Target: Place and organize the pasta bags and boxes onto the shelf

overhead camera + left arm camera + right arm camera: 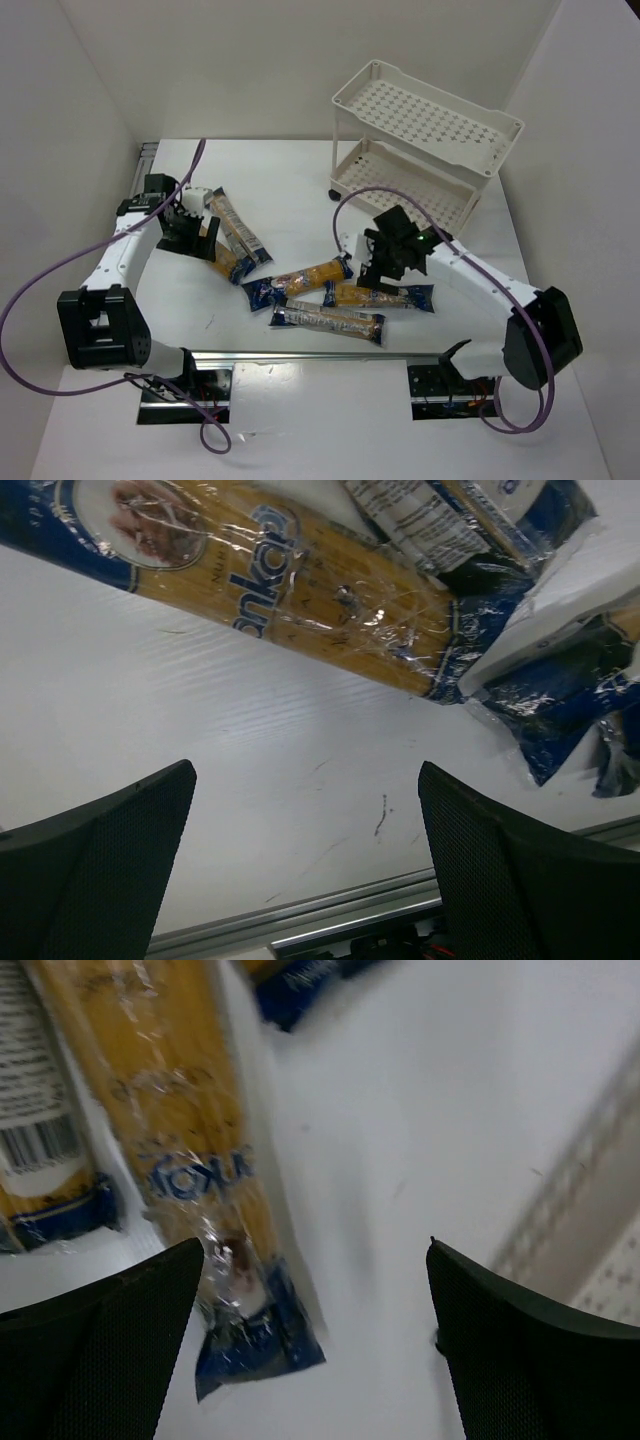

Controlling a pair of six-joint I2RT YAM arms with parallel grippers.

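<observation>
white table (pixel 290 190) under white walls (pixel 200 60), pasta packets (pixel 325 320) strewn; left gripper (pixel 305 860), right gripper (pixel 315 1340) jaws apart.

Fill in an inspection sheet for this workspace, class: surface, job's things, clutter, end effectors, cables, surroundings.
Surface: white table, faint scuff marks.
Job's things: five pasta packets lying on the table, none seen on the shelf, which stands at the far right.
Clutter: nothing seen.
End effectors: left end effector open over bare table, packets just beyond; right end effector open, a packet beside one finger.
Cables: purple cables loop from both arms.
Surroundings: white walls; metal rail along the near edge.
</observation>
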